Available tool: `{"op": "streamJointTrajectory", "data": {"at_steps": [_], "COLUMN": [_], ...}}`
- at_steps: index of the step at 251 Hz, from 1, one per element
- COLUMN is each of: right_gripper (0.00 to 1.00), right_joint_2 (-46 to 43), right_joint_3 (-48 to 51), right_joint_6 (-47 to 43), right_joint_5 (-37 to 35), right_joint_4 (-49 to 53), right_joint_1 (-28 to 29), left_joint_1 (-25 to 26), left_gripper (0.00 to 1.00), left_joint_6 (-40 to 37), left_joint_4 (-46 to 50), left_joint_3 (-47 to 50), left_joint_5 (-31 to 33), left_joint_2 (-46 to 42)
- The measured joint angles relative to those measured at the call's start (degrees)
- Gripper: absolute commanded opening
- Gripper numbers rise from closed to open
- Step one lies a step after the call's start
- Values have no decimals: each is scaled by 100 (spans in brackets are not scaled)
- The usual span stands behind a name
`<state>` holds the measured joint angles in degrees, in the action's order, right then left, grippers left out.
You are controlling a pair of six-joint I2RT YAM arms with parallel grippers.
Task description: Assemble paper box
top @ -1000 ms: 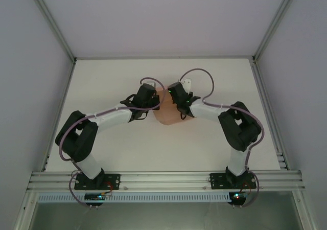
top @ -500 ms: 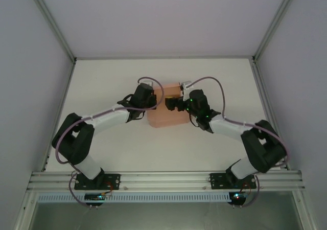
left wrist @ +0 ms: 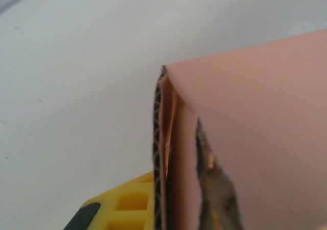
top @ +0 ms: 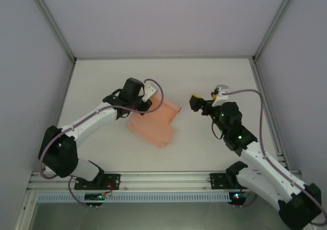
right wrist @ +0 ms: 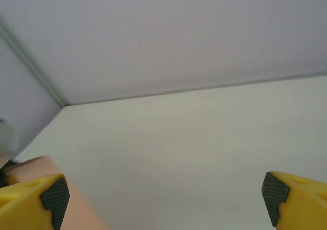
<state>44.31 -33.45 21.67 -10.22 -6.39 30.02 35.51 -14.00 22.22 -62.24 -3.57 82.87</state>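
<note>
Matt, smooth card paper box (top: 155,123)

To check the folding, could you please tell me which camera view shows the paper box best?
The top external view: it shows the whole paper box, partly folded. The left wrist view gives a close-up of one edge; the right wrist view catches a pink sliver.

The paper box (top: 153,123) is plain, unmarked salmon-pink thin card, not yet a closed box. It is a partly folded, flattened sheet near the middle of the white surface (top: 214,76), set slantwise from a far-right corner to a near corner. In the left wrist view its folded edge (left wrist: 168,122) stands upright, with several layers stacked and a ragged grey-brown patch beside it.
</note>
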Motion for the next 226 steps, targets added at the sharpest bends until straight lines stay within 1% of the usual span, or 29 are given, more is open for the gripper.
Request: {"op": "streamJointTrajectory", "data": {"at_steps": [21,41,56,75,120,158,195,226], "right_gripper": [99,99,99,99,99,99,99,99], "right_joint_2": [-286,-382,-363,-271,-4,125,160,160], "right_joint_3": [13,79,116,140,144,149,243,352], "right_joint_6": [105,197,264,326,450,474,496,518], "right_joint_5": [-105,-107,-76,-26,164,271,361,448], "right_joint_4": [568,988,1252,1510,1816,1834,1827,1832], "right_joint_1": [-184,-348,-466,-605,-863,-970,-1106,-1246], "left_joint_1": [188,356,455,531,608,826,1235,1591], "left_gripper": [0,0,0,0,0,0,0,0], "left_joint_6": [-472,-730,-807,-804,-748,-490,-212,-129], "left_joint_4": [625,1080,1434,1840,2286,2682,2822,2942], "left_joint_3": [-186,-363,-586,-973,-1565,-2389,-2896,-3021], "left_joint_5": [-153,-105,50,315,931,1880,3294,4345], "left_joint_2": [66,304,654,1296,2514,3375,4070,4498]}}
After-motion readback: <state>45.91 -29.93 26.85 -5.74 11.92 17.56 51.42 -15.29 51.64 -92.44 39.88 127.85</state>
